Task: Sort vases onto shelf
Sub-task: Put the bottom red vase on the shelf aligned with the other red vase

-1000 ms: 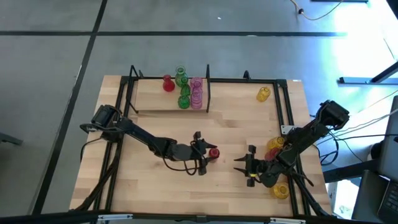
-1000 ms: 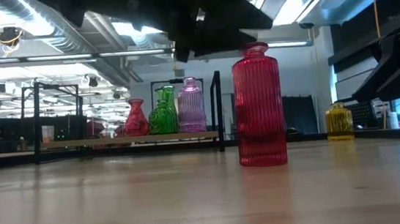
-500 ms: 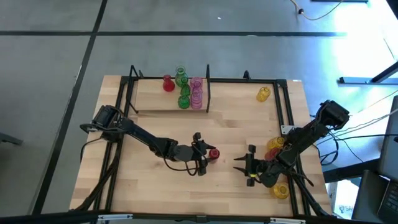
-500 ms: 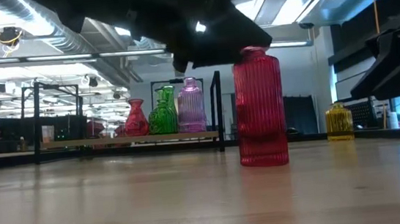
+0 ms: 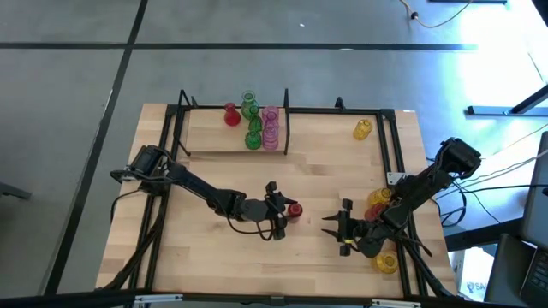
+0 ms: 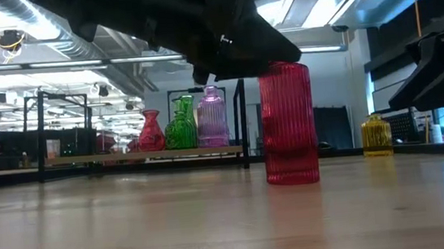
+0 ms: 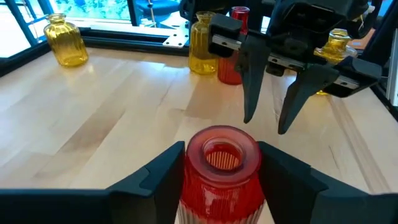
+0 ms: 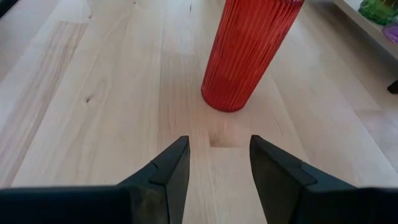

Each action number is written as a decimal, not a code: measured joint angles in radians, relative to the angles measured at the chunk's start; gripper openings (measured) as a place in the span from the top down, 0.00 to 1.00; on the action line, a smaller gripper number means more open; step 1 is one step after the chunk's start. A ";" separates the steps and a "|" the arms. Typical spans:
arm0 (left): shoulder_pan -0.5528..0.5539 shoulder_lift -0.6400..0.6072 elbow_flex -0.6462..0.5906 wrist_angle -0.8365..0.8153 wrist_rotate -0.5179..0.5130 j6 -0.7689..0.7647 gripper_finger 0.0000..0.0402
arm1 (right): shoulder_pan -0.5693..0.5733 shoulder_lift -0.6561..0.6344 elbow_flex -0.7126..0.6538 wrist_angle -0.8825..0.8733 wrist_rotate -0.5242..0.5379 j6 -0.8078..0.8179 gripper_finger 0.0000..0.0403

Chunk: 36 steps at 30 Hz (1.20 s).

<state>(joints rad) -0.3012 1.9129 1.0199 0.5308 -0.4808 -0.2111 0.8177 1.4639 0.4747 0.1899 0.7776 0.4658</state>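
The left hand [image 5: 282,210] straddles a red vase [image 5: 294,210] mid-tabletop [image 5: 325,188]; the right hand [image 5: 336,227] waits beside it, empty, fingers parted.

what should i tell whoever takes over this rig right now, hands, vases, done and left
Left hand: around the neck of the red ribbed vase mid-table, fingers either side of it, vase standing on the table.
Right hand: open and empty, low over the table, facing that vase.
Done: a red vase, two green vases and the pink vases stand on the shelf.
Left: the ribbed vase, a yellow vase at the far right, and yellow and red ones by the right arm's base.
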 joint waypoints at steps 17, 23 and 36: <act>-0.007 -0.019 -0.002 -0.020 -0.004 0.005 0.62 | 0.000 0.000 0.000 -0.006 0.000 0.000 0.62; -0.043 -0.113 -0.003 -0.107 -0.059 0.011 0.62 | 0.000 0.000 0.000 -0.006 0.000 0.000 0.62; -0.160 -0.417 -0.002 -0.553 -0.334 -0.068 0.61 | 0.000 0.000 0.000 -0.007 0.000 0.009 0.62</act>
<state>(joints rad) -0.4613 1.4955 1.0180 -0.0219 -0.8152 -0.2795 0.8177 1.4635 0.4751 0.1833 0.7772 0.4747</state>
